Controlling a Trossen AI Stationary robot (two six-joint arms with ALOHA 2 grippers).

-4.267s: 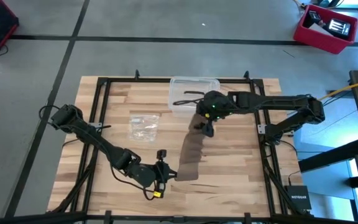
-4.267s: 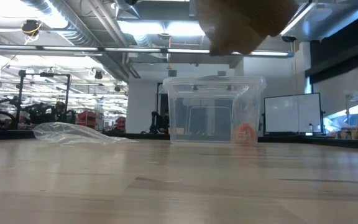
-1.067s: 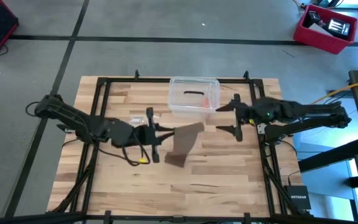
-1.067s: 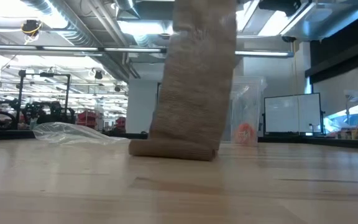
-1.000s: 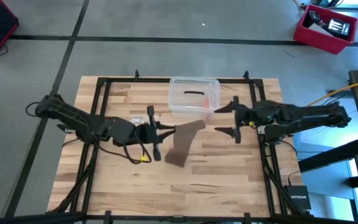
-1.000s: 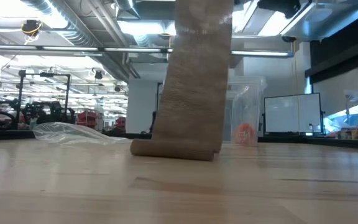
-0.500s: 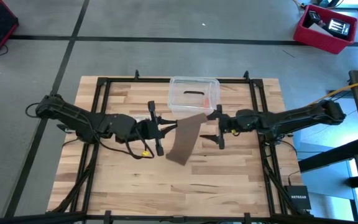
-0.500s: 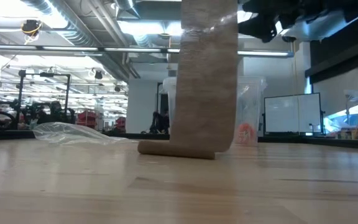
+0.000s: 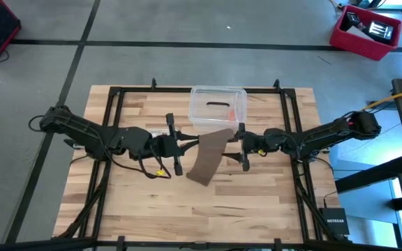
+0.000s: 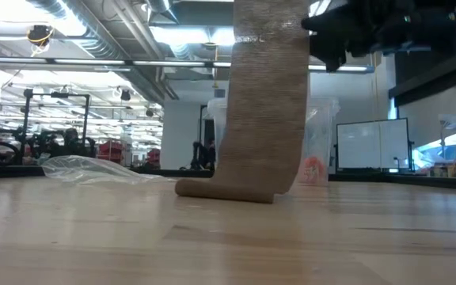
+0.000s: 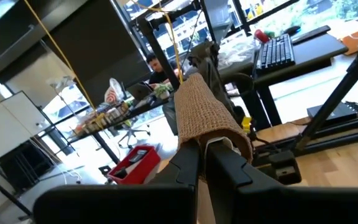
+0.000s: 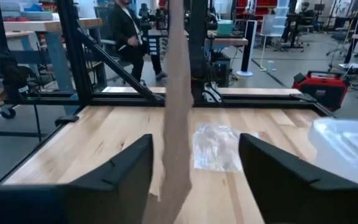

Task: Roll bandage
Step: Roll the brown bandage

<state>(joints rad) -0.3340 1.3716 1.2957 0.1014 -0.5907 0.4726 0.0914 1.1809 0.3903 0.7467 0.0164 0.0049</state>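
Wooden planks make up the table point(image 9: 257, 195), framed by black rails, and both dark arms reach in toward its middle from opposite sides. Largest of the loose things is the bandage point(image 9: 208, 155), a brown strip of knitted fabric that hangs from above and slants down to the tabletop, where its lower end curls flat on the wood in the low view point(image 10: 228, 188). Its upper end is pinched in the left gripper point(image 9: 184, 146), held above the table just left of centre; the left wrist view shows the fingers closed tight together with the fabric draped over their tips point(image 11: 207, 115). The right gripper point(image 9: 241, 148) hovers just to the right of the strip, clearly lower than the left one, its fingers spread wide and holding nothing; in the right wrist view the bandage point(image 12: 176, 124) hangs edge-on between the two spread fingers point(image 12: 123, 171), touching neither. Behind the strip, near the far edge, stands a clear plastic box point(image 9: 217, 106) with something small and orange inside. A crumpled clear plastic bag point(image 10: 93, 169) lies on the table to the left of the box.
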